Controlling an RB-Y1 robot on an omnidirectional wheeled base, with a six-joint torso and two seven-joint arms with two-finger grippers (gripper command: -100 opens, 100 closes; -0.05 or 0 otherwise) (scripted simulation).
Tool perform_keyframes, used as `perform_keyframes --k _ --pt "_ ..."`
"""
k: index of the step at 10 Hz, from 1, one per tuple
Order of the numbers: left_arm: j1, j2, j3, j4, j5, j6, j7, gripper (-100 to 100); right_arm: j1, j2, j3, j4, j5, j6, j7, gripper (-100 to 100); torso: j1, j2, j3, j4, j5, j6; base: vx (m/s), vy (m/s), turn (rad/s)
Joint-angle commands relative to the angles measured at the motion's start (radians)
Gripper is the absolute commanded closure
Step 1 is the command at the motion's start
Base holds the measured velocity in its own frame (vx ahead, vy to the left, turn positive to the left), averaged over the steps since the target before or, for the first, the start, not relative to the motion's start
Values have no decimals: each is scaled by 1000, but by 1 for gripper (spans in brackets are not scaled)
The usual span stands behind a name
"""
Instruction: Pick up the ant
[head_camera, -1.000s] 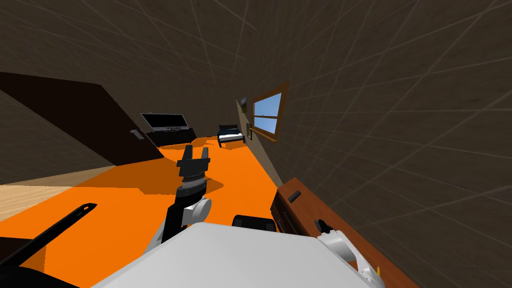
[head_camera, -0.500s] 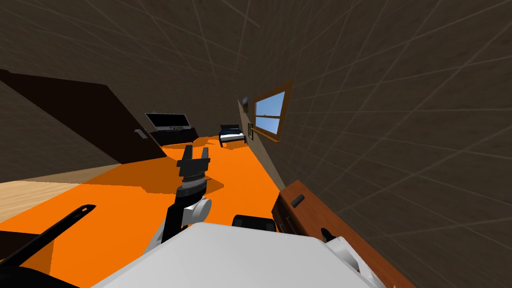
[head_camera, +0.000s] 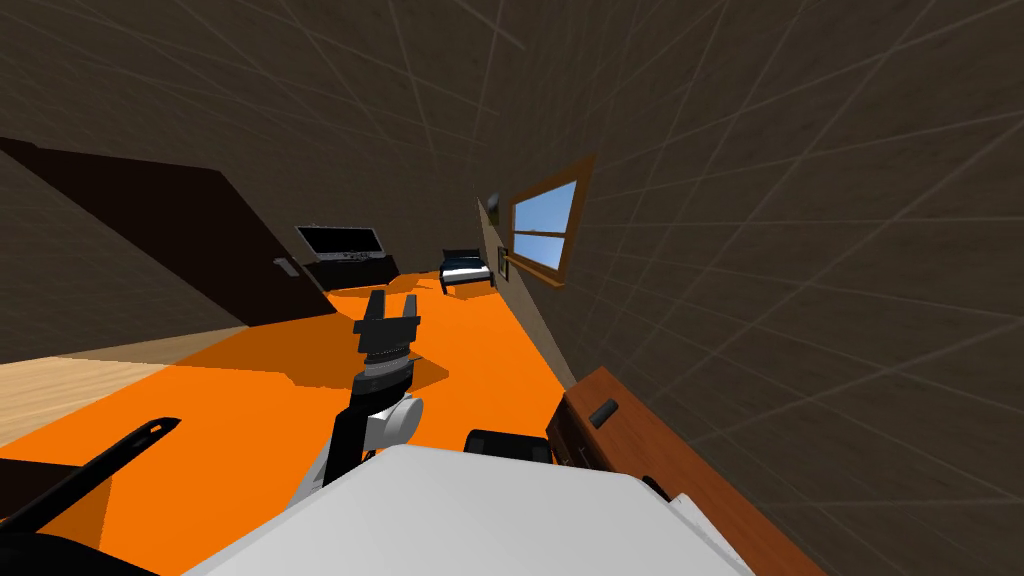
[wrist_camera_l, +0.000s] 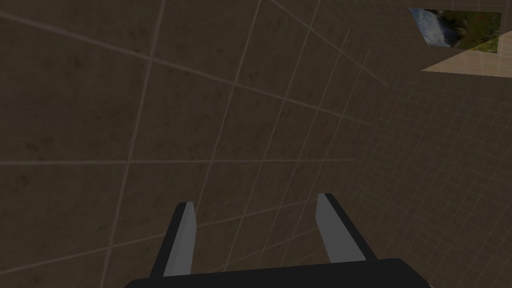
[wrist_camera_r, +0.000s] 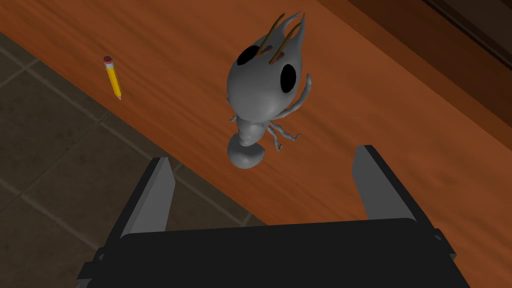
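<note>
The task is being judged as well under way, though nothing is being held by either arm. The ant (wrist_camera_r: 262, 95), a grey figure with two black eye patches and thin brownish antennae, is being carried by the brown wooden table (wrist_camera_r: 400, 125). It is resting on the table's top, not far from the edge that is bordered by dark tiled wall.

The ant is being lined up by the right gripper (wrist_camera_r: 265, 157), whose fingers are being kept spread wide. The ant's rounded hind end is being framed in the gap between them, and its head is pointing away from the gripper. No finger is being pressed against the figure. Whether the tips are level with the body or above it cannot be told.

A yellow pencil (wrist_camera_r: 113, 77) is lying on the same top, apart from the ant and nearer the table edge, so it is not being judged an obstacle.

The left gripper (head_camera: 388, 322) is being held out in front over the orange floor, its fingers likewise parted and nothing between them.

The approach is being judged as largely done. What is being left is the final reach around the ant's body, the closing of the fingers on it, and the lift clear of the table.
</note>
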Motion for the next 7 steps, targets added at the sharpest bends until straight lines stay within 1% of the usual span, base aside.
perform_keyframes --k 1,2,3,4,7 --pt "0 0 0 0 0 0 0 0 -4 5 6 30 3 -10 -6 -100 0 0 0 0 0 0 28 1 -1" --pt "0 0 0 0 0 0 0 0 -1 3 4 17 1 -3 -2 -100 0 2 1 0 0 0 7 1 0" --pt "0 0 0 0 0 0 0 0 -2 4 5 20 1 -5 -3 0 -1 3 2 1 0 0 0 0 0" --pt "0 0 0 0 0 0 0 0 -31 19 8 42 10 11 -13 -100 -1 4 2 1 0 0 -41 -26 49" --pt "0 0 0 0 0 0 0 0 -119 65 18 109 35 56 -41 -100 -7 12 7 3 -2 0 -124 -94 88"
